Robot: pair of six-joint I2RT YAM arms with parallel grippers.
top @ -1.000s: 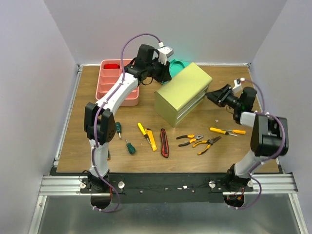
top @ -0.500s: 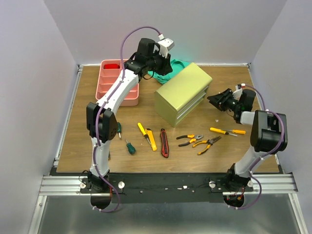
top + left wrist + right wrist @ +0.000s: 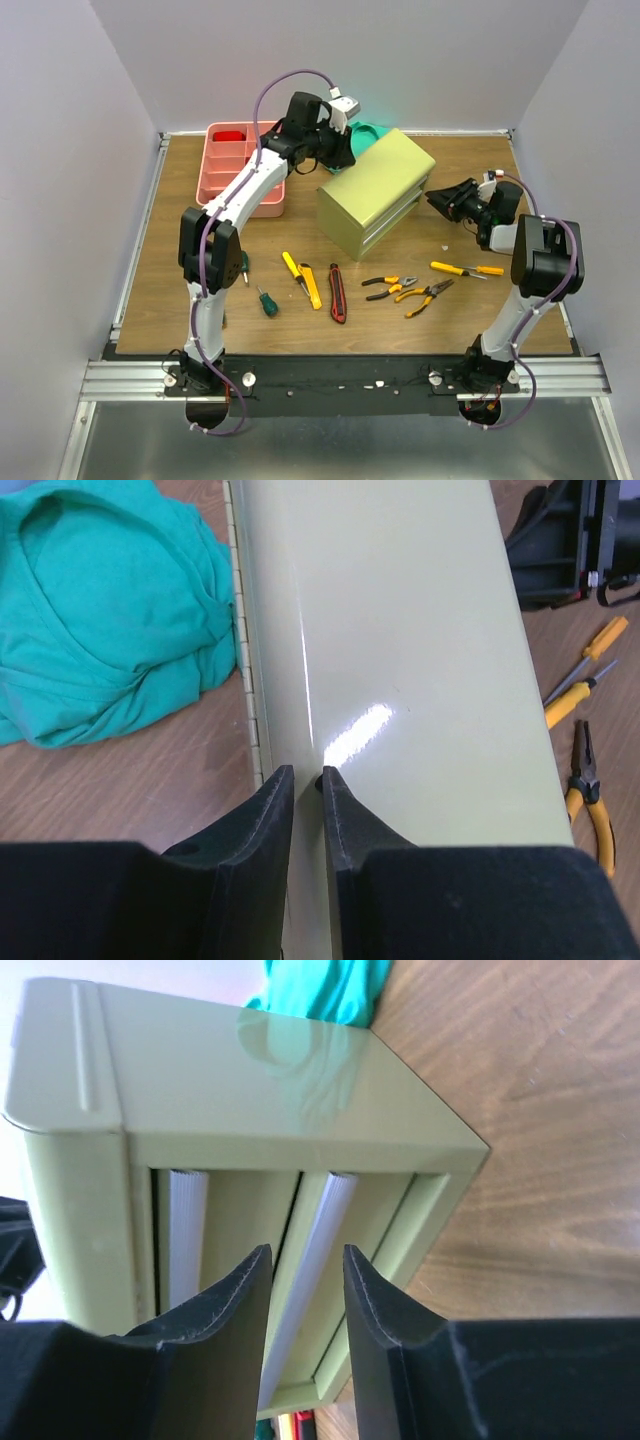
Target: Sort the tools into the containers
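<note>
The olive-green chest (image 3: 378, 190) stands mid-table with both drawers closed. My left gripper (image 3: 336, 150) rests on its lid (image 3: 400, 630) near the back hinge, jaws almost together with nothing between them. My right gripper (image 3: 447, 198) is open at the chest's front (image 3: 250, 1070), its fingers either side of the lower drawer's silver handle (image 3: 310, 1260), apart from it. In front of the chest lie green screwdrivers (image 3: 255, 285), yellow tools (image 3: 303, 278), a red-black knife (image 3: 337, 292), two pliers (image 3: 408, 290) and yellow-orange screwdrivers (image 3: 467, 269). The pink tray (image 3: 243, 170) is at the back left.
A green cloth (image 3: 365, 133) lies bunched behind the chest, also in the left wrist view (image 3: 100, 610). The table's walls close in at the back and both sides. Bare wood shows right of the chest (image 3: 520, 1110).
My left gripper lifted briefly, then came back down onto the chest's lid by the hinge. My right gripper stayed at the chest's front with only a slight shift.
</note>
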